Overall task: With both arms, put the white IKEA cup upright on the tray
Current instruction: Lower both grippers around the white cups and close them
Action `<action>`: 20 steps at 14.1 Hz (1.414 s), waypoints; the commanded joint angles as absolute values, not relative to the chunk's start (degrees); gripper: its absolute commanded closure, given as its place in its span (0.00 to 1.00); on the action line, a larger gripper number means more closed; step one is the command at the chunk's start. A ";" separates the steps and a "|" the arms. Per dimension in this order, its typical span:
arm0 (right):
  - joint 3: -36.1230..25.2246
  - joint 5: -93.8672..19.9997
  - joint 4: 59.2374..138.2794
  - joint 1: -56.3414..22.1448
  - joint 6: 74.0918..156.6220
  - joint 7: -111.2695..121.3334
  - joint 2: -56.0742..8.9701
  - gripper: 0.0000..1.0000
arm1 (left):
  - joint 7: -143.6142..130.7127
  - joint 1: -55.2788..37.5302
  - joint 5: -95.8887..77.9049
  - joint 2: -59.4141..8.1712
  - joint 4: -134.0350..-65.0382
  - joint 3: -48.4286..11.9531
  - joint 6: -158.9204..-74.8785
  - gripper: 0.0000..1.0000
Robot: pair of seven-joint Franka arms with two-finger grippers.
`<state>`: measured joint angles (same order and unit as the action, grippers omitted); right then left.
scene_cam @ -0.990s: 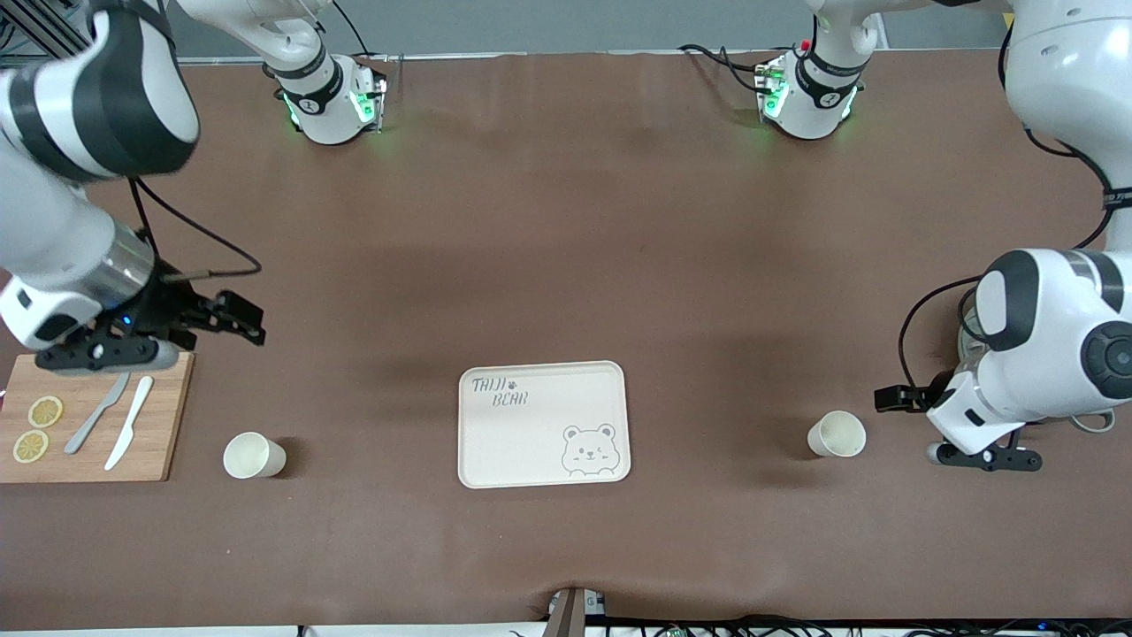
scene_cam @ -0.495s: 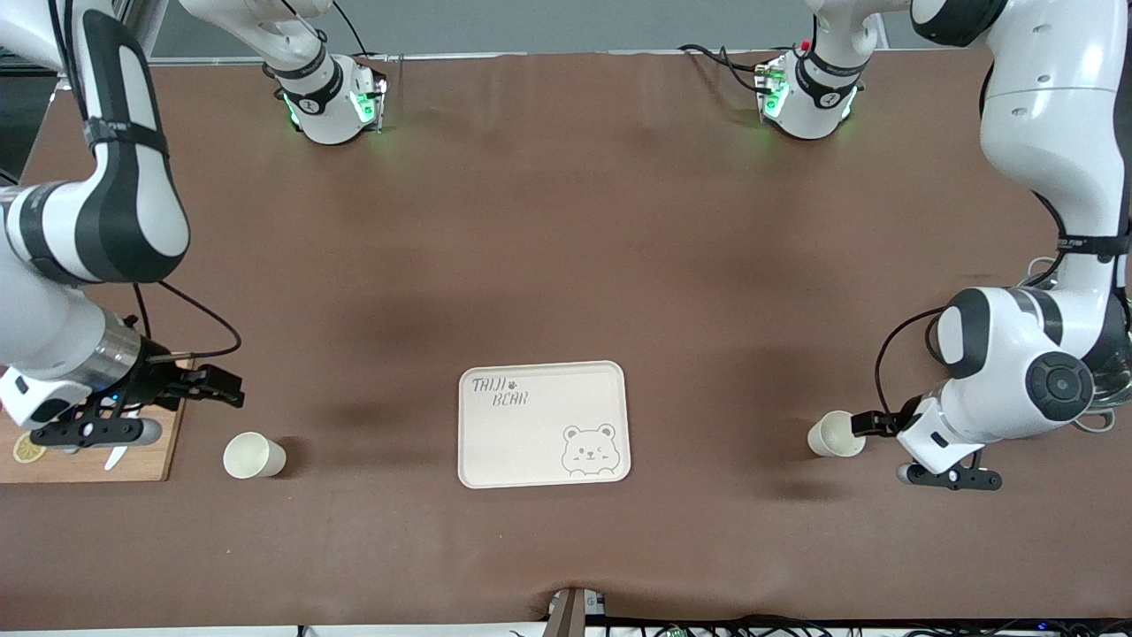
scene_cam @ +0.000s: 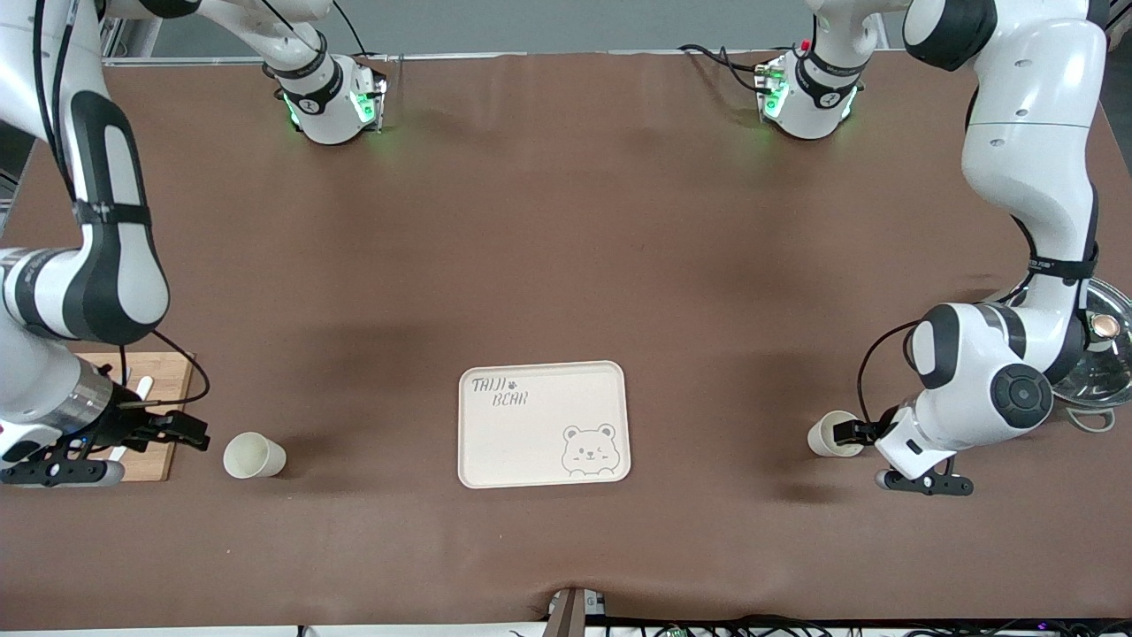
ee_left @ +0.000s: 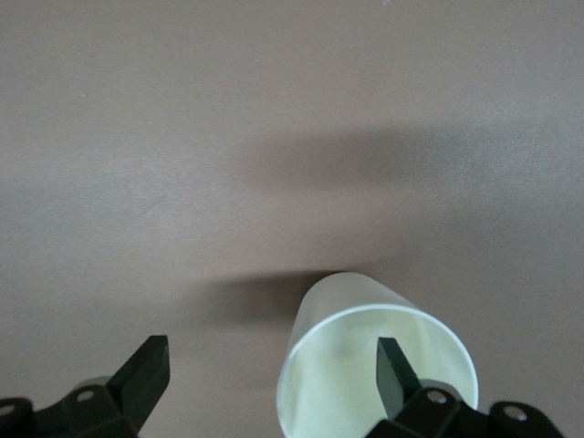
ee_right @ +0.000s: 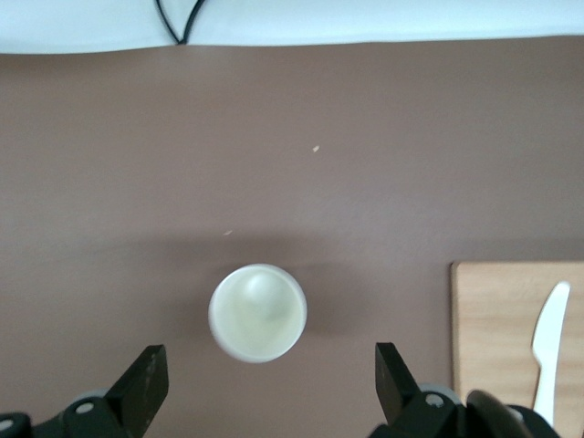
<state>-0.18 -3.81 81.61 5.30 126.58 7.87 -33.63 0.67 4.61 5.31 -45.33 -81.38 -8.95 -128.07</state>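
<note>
A brown table (scene_cam: 566, 248) carries a cream tray (scene_cam: 544, 425) at lower centre, white cups at lower left (scene_cam: 253, 456) and lower right (scene_cam: 829, 434), and a cutting board (scene_cam: 164, 380) at the left edge.

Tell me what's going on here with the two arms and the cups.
Both arms are reaching for white cups that stand either side of the empty tray. The left gripper is open, one finger inside the rim of its cup. The right gripper, also open, is still well above the other cup, not touching it. Neither cup is lifted.
</note>
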 commanded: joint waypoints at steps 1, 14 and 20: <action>0.62 -3.69 79.19 6.77 128.31 9.58 -36.64 0.00 | 1.05 4.57 5.80 -46.23 -80.95 -9.05 -129.28 0.00; 0.62 -1.76 79.10 6.86 131.31 9.67 -41.22 0.00 | 1.76 4.75 5.71 -45.62 -80.95 -9.58 -129.29 1.00; 0.62 -2.02 79.28 6.86 131.40 9.75 -43.24 0.00 | 0.62 4.92 4.75 -44.12 -80.42 -13.70 -129.11 1.00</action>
